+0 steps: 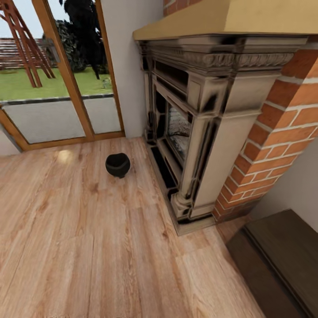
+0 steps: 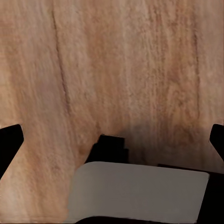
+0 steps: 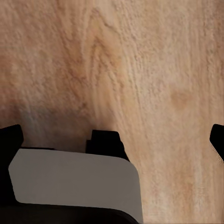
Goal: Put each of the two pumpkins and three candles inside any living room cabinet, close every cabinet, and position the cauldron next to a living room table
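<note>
Black cauldron (image 1: 118, 164) is seen beside the fireplace (image 1: 190, 132), awaiting relocation; both grippers' fingers are spread, nothing held.

black cauldron (image 1: 118, 165), upright, near fireplace (image 1: 194, 132)

The cauldron (image 1: 118, 164) looked matt black; the floor (image 1: 88, 247) was smooth pale wood-grain; beside it, rough red brick (image 1: 274, 132) and a dark-wood cabinet (image 1: 282, 256).

No text, label, number or sign can be read anywhere.
</note>
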